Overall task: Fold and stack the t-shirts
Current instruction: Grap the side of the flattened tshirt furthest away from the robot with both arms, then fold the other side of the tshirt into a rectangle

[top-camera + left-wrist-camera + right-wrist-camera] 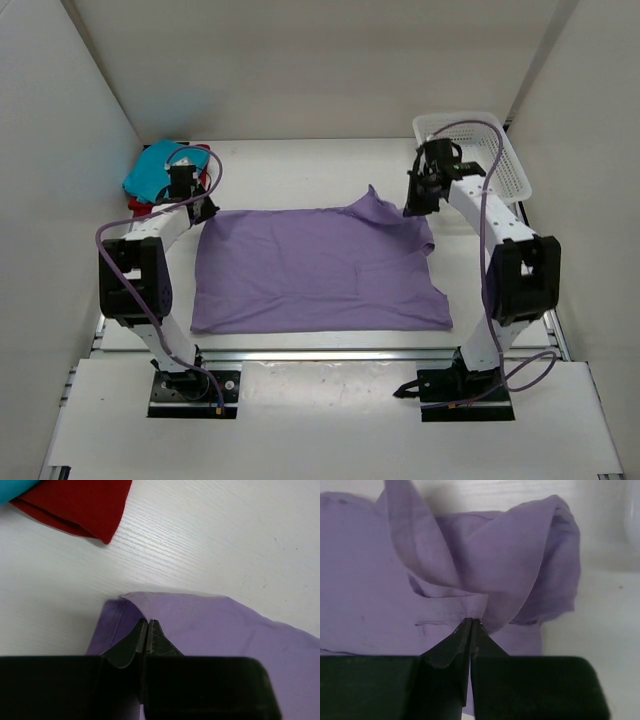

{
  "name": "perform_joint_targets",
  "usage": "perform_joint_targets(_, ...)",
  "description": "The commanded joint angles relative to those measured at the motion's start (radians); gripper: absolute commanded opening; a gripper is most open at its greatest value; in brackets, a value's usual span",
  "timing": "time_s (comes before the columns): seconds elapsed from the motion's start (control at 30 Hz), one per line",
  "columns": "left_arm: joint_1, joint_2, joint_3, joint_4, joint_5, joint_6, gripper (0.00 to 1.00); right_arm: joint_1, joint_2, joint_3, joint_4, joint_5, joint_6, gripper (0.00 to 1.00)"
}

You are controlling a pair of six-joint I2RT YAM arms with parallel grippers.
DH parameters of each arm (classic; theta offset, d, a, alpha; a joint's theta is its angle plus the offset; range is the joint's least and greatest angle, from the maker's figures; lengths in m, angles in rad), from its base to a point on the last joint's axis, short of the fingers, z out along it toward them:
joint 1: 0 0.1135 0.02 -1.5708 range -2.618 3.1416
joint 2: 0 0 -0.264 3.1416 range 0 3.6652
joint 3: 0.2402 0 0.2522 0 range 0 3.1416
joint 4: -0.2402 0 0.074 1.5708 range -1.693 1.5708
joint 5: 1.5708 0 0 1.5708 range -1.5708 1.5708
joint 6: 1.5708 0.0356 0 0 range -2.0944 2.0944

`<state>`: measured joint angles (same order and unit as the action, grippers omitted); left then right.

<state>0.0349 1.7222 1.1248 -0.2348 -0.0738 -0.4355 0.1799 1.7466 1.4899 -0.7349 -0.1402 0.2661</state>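
lavender t-shirt (pixel 315 270) lies spread in the middle; left gripper (pixel 148 630) is pinched shut on its far left corner, right gripper (pixel 471 627) likewise on its far right hem, seemingly to fold it nearward; red t-shirt (pixel 75 502) and teal t-shirt (pixel 160 165) sit piled far left.

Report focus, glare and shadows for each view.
Top view: even light, no glare, only soft shadows; the purple shirt is sharp. Left wrist view: grain of the table and red shirt crisp, bottom foreground underexposed black. Right wrist view: purple shirt's seam in focus, far folds softer, right edge washed out white.
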Motion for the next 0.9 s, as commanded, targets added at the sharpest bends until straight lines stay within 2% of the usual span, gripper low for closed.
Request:
perform_joint_targets(0.0,0.005,-0.059,0.001,-0.006,0.009,-0.005,0.00,-0.016,-0.125,-0.132,0.200,0.004,0.015,0.00)
perform_joint_targets(0.27,0.029,-0.222,-0.103,-0.029,-0.015,0.024,0.00,-0.008,-0.378,-0.431,0.278,0.017,0.091,0.00)
perform_joint_targets(0.53,0.025,-0.407,-0.250,-0.051,-0.061,0.050,0.00,0.015,-0.642,-0.612,0.256,0.053,0.101,0.00)
perform_joint_targets(0.73,0.037,-0.478,-0.335,-0.064,-0.107,0.066,0.00,0.036,-0.806,-0.813,0.272,0.068,0.153,0.00)
perform_joint_targets(0.87,0.043,-0.487,-0.346,-0.089,-0.126,0.066,0.00,-0.003,-0.919,-0.925,0.264,0.033,0.179,0.00)
